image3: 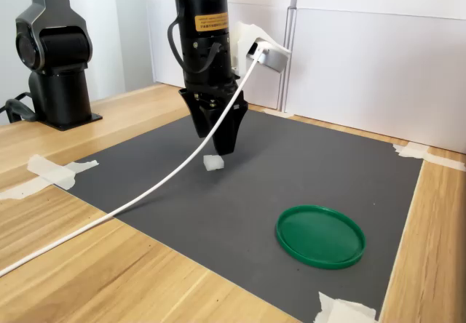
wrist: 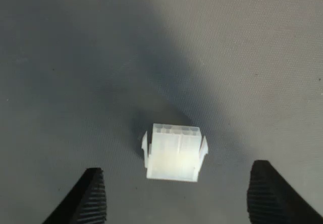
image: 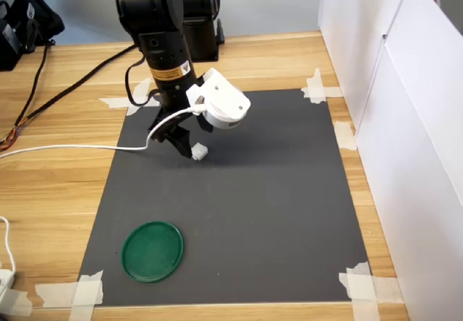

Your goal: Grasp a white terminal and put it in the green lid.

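The gripper (wrist: 174,196) points down at the dark grey mat (image: 289,212) and its jaws stand apart. In the wrist view the two black ridged fingertips (wrist: 91,199) sit one on each side of the white terminal (wrist: 174,153), with a clear gap of mat between each tip and the block, so nothing is held. The terminal lies on the mat with a smooth, closed side turned toward the camera.

In the first exterior view the terminal (image: 200,151) is just beside the dark fingers, at about 11 o'clock from the centre of the mat. The green lid (image: 153,251) lies flat on the mat, well apart from the terminal, at about 7 o'clock from it and close to the mat's near corner. In the second exterior view the terminal (image3: 213,162) lies just under the gripper (image3: 218,137), and the lid (image3: 320,236) is at about 4 o'clock from it.

A white cable (image3: 131,203) runs from the white wrist camera housing (image: 221,103) across the mat and over the wooden table (image: 65,183). White tape strips (image: 87,290) hold the corners of the mat. A white panel wall (image: 405,118) stands at the first exterior view's right.
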Motion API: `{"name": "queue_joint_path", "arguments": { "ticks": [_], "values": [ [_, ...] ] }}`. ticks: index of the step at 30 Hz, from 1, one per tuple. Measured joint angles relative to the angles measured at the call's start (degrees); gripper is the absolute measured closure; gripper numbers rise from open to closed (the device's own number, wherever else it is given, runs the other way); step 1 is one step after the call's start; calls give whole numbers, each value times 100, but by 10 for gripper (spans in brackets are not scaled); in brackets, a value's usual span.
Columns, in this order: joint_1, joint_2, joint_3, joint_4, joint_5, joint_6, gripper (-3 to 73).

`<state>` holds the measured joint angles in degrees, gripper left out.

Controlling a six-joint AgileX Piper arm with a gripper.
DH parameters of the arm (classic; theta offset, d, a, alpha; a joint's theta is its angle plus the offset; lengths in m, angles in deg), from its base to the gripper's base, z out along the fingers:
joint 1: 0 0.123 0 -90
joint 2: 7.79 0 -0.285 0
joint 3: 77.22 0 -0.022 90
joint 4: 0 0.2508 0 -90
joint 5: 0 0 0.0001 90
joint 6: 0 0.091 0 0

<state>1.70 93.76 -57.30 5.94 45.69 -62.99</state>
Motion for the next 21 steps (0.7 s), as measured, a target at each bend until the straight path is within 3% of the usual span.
{"name": "queue_joint_path", "arguments": {
  "ticks": [8, 21],
  "values": [
    [0, 0, 294, -28, -495, 107, 20],
    [0, 212, 294, -72, -623, 166, 20]
  ]
}}
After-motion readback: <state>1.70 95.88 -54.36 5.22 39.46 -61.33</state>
